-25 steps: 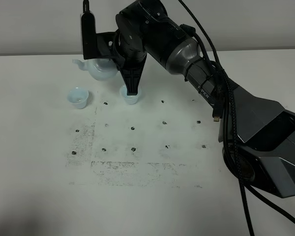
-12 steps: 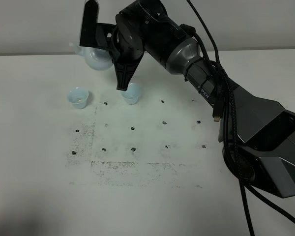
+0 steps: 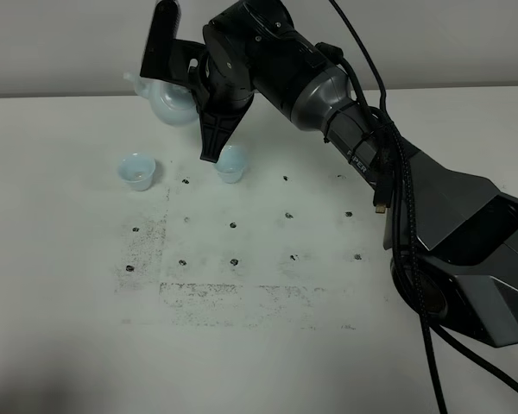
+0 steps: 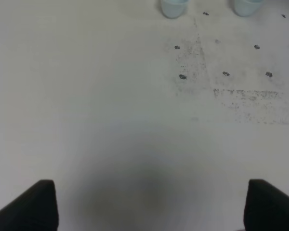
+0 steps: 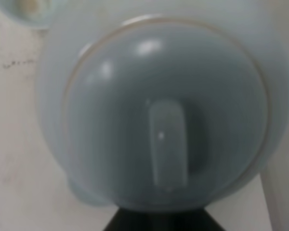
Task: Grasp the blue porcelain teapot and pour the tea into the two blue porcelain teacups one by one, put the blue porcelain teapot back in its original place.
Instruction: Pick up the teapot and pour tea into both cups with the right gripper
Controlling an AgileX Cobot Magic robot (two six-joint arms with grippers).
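The blue porcelain teapot (image 3: 166, 102) hangs above the back of the white table, spout pointing left, with my right gripper (image 3: 188, 93) shut on it. In the right wrist view the teapot (image 5: 164, 110) fills the picture and hides most of the fingers. One of the two blue porcelain teacups (image 3: 137, 171) stands in front of the teapot and to its left. The other teacup (image 3: 231, 164) stands just below the gripper's lower finger (image 3: 212, 138). In the left wrist view, both teacups (image 4: 173, 7) (image 4: 245, 6) sit far off and my left gripper (image 4: 154, 207) is open over bare table.
The white table (image 3: 69, 302) carries a grid of small dark marks (image 3: 233, 226) and scuffed lines in its middle. My right arm (image 3: 432, 216) with its cables spans the right side. The table's back edge meets a wall (image 3: 52, 52).
My right gripper has turned the teapot slightly in the air, keeping it at about the same height. The right teacup, partly hidden by the lower finger before, now shows. The teacups stay in place.
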